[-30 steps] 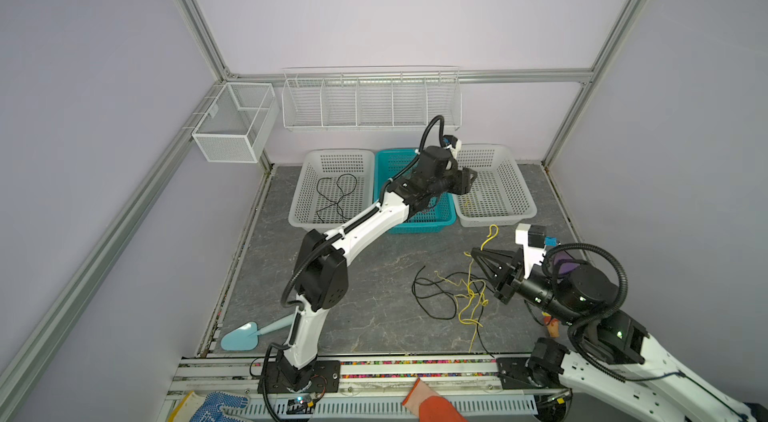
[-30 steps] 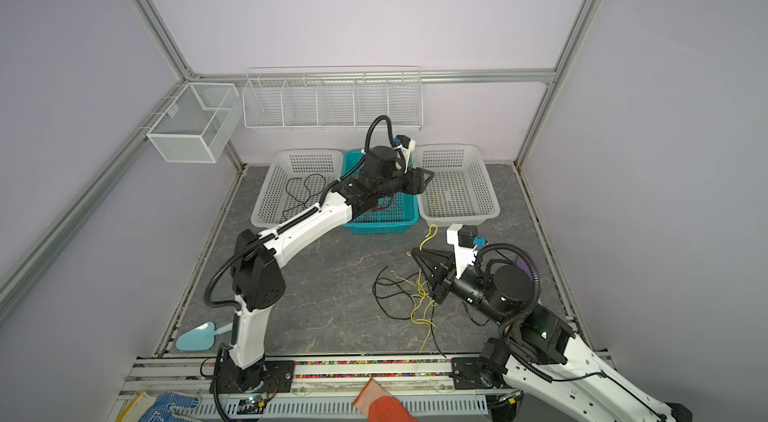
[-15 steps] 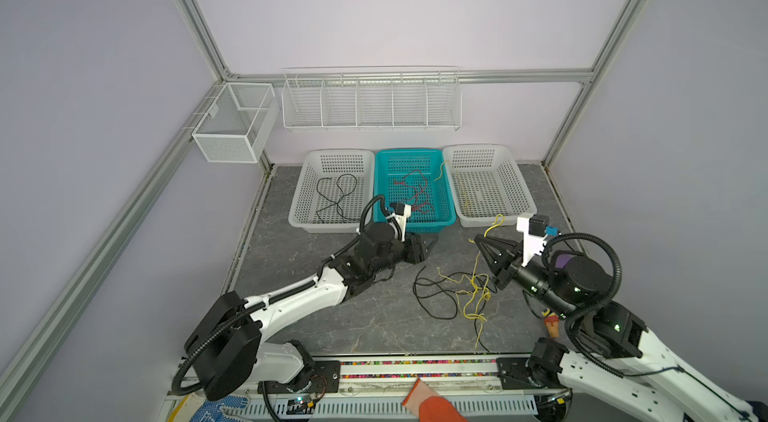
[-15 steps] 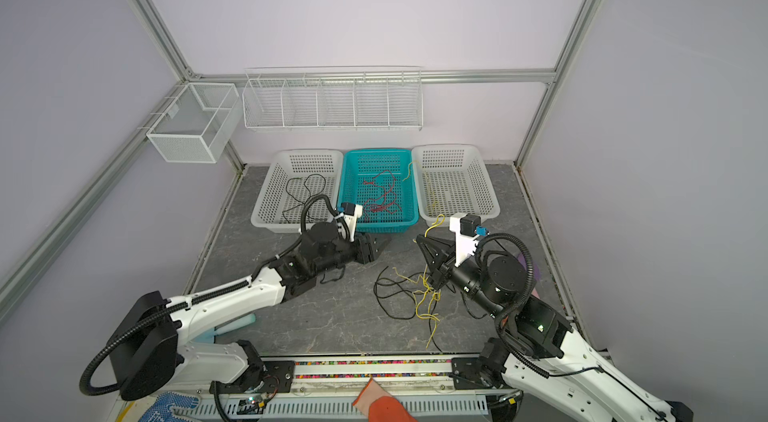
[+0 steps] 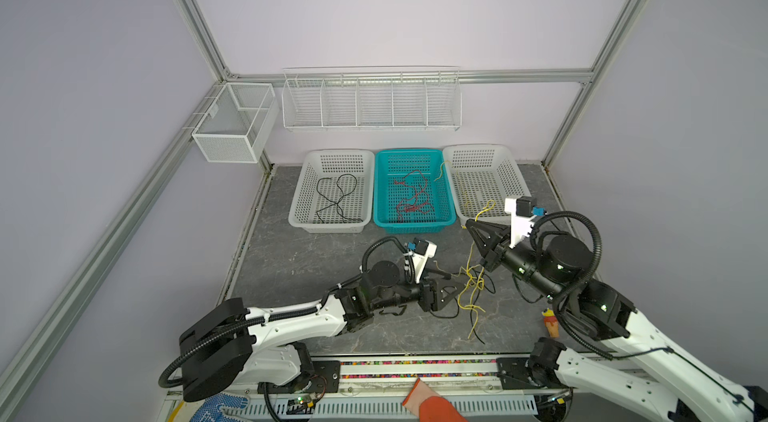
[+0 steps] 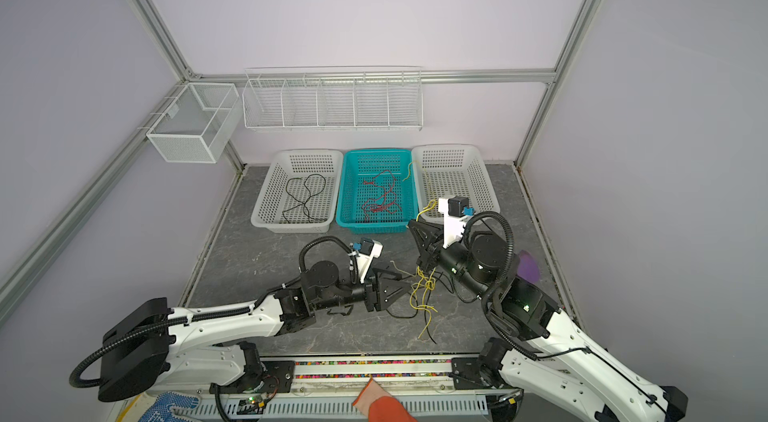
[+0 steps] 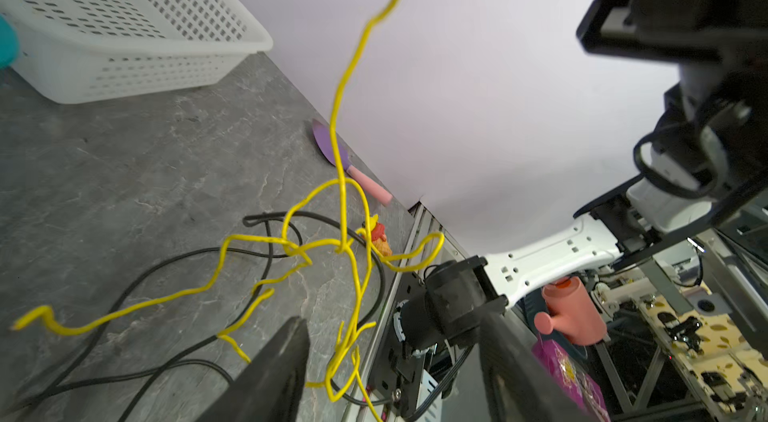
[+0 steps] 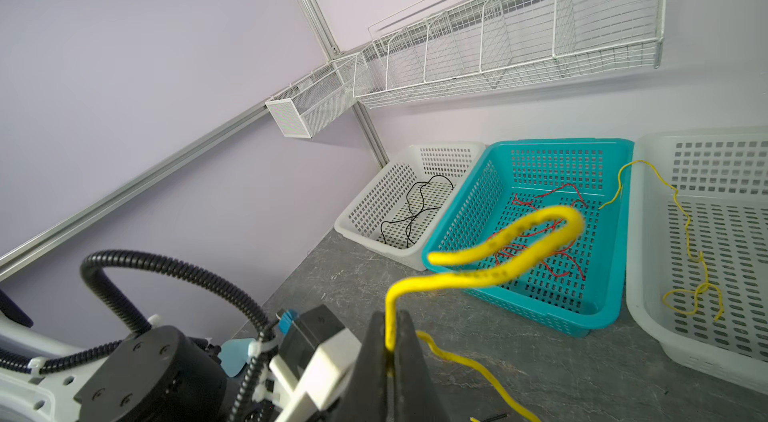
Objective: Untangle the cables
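Should the right jaws pull the yellow cable [image 8: 573,222] higher, the knot [image 7: 340,249] over the black cable [image 7: 270,239] may cinch tight, or the whole tangle may drag along the desk [image 5: 316,262], since nothing pins it. The right jaws are clamped shut on that yellow cable, one end held above the desk; the left jaws stand wide apart, empty, low beside the tangle.

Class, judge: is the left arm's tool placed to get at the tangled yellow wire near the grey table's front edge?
Probably yes. The left tool stands open beside the tangle of thin yellow wire, with nothing between them; the right tool, shut on one strand, holds it up.
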Motion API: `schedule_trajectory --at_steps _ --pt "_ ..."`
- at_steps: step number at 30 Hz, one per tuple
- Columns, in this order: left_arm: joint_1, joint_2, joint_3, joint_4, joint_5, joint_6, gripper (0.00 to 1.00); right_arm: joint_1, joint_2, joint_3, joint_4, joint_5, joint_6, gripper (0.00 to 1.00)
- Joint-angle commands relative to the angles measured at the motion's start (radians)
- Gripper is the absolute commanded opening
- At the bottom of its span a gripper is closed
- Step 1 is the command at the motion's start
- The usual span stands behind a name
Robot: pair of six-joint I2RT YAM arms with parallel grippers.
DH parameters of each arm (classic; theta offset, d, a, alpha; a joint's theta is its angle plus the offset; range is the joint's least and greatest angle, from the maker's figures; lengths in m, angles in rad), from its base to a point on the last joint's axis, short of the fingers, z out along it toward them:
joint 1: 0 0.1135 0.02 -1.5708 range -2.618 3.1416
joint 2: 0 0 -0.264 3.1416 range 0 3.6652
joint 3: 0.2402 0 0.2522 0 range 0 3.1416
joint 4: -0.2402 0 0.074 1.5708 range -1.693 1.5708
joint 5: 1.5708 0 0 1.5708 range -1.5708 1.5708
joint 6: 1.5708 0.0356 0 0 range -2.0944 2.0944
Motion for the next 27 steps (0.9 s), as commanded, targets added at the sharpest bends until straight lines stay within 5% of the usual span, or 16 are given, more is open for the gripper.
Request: schedule_trajectory --at_steps 1,7,16,25,27 --pt "-0.024 0.043 0.056 -0.042 0.006 0.072 0.66 -0.008 0.005 0.031 0.02 0.001 0.016 0.06" --pt "-0.04 0.065 0.12 -0.237 -0.135 0.164 0.59 -0.008 0.008 0.042 0.024 -0.019 0.024 0.06" --pt "-0.042 0.152 0.215 -0.313 -0.14 0.203 0.41 -0.008 0.019 0.044 0.04 -0.044 0.036 0.06" --pt "-0.041 0.145 0.211 -0.349 -0.159 0.228 0.02 -0.008 0.004 0.042 0.028 -0.018 0.023 0.06" --pt "-0.042 0.127 0.208 -0.361 -0.162 0.235 0.0 -0.008 0.001 0.036 0.016 0.012 0.016 0.06"
